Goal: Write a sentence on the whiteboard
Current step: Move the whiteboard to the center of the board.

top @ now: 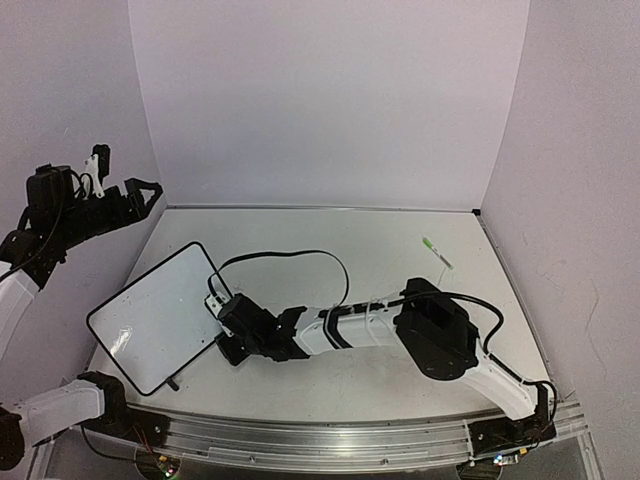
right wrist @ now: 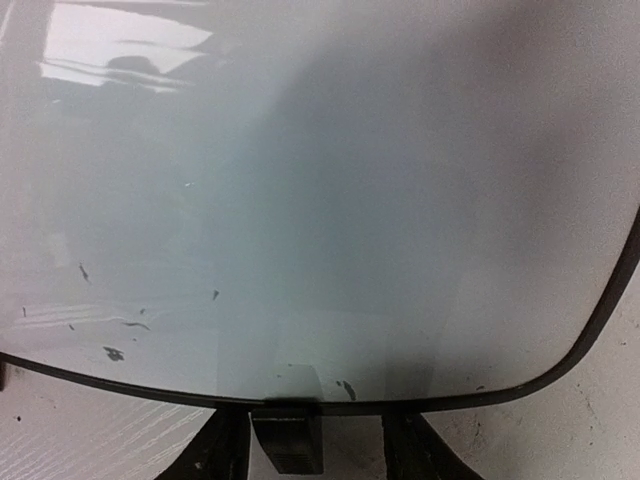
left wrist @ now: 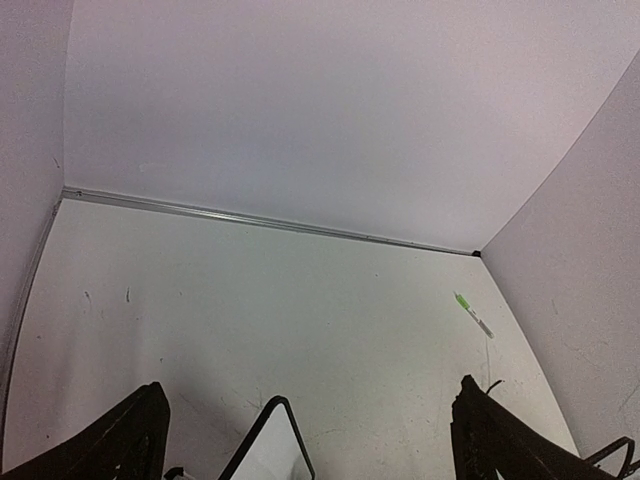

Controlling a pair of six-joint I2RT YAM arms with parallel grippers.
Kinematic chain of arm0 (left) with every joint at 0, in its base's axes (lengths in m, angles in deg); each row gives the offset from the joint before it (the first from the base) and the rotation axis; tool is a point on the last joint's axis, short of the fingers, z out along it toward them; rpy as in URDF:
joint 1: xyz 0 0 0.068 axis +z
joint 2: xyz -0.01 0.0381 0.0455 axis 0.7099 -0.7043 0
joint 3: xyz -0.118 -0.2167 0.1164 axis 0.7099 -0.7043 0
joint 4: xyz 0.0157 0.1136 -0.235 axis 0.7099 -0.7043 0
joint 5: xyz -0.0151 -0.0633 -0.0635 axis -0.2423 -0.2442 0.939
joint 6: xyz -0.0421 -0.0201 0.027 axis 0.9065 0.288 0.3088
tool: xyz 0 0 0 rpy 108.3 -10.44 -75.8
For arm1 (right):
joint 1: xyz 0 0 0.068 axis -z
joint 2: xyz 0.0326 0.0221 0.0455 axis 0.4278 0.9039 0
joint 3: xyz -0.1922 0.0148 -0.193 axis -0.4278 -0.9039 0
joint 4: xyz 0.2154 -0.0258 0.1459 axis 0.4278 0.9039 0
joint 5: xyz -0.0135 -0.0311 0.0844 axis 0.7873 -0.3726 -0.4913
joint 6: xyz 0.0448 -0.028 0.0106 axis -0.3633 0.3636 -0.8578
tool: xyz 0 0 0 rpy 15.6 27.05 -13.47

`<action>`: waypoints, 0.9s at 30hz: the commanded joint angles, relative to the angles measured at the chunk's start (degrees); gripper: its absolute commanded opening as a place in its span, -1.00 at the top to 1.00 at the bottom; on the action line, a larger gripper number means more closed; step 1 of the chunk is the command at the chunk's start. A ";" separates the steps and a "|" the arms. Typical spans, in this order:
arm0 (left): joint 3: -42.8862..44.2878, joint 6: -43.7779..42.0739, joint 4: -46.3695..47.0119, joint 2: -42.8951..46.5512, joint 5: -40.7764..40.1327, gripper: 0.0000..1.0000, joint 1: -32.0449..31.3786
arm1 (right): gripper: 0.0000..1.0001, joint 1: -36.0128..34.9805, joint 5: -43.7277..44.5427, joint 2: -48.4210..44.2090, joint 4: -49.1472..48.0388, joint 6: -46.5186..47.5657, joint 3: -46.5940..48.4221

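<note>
The right fingers (right wrist: 225,452) stand part-open astride the clip foot (right wrist: 287,445) of the whiteboard (top: 150,315), not touching it. The board lies on the desk (top: 380,235) just ahead of them. The left fingers (left wrist: 120,440) are spread wide, well apart from it.

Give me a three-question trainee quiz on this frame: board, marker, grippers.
1. True or false: the whiteboard already carries a written sentence.
2. The green marker lies: A) on the whiteboard; B) on the table, near its far right corner; C) between a gripper's fingers.
3. Which gripper straddles the board's black clip foot?
Key: 1 false; 2 B; 3 the right gripper.
</note>
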 commanded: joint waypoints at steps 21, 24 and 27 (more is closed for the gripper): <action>1.37 -0.46 -2.81 0.40 -1.55 -0.99 0.24 | 0.85 -1.44 12.08 -5.09 -14.45 4.19 -9.20; 1.31 -0.26 -2.81 0.10 -1.15 -0.99 0.25 | 0.88 -1.41 13.71 -7.23 -16.79 3.27 -12.90; 1.37 -0.08 -2.81 -0.23 -1.06 -0.99 0.24 | 0.94 -1.34 14.76 -9.33 -19.58 2.73 -17.04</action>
